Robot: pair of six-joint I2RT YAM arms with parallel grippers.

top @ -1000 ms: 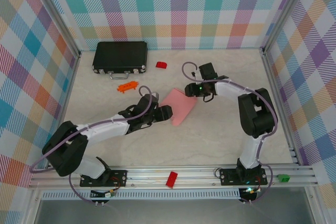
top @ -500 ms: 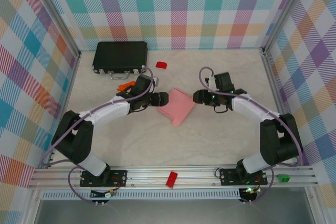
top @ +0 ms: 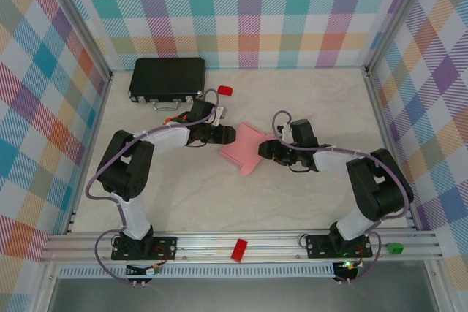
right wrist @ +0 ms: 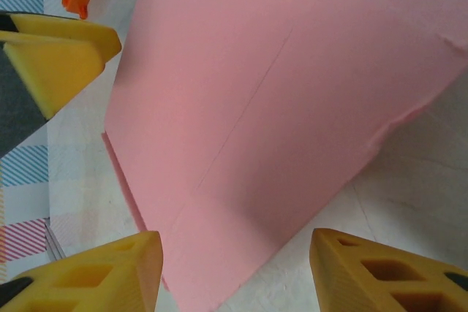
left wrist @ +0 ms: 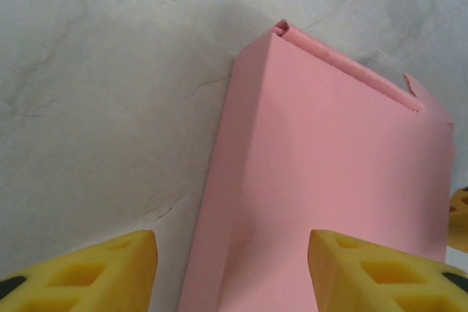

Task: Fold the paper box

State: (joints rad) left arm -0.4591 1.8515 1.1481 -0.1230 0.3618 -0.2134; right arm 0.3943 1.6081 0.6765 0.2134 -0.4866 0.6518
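The paper box (top: 245,147), at table centre, is already formed into a rectangular body; an end flap seems left to tuck. At its 10 o'clock the left gripper (top: 229,134) is held half open, gripping nothing. At 3 o'clock the right gripper (top: 265,150) is half spread around a corner; a grip cannot be told.

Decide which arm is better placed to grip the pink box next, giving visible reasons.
Left, probably. The left hand is open and lined up along the box, with one long edge between its fingers. The right hand meets a corner of the broad face, at a slant.
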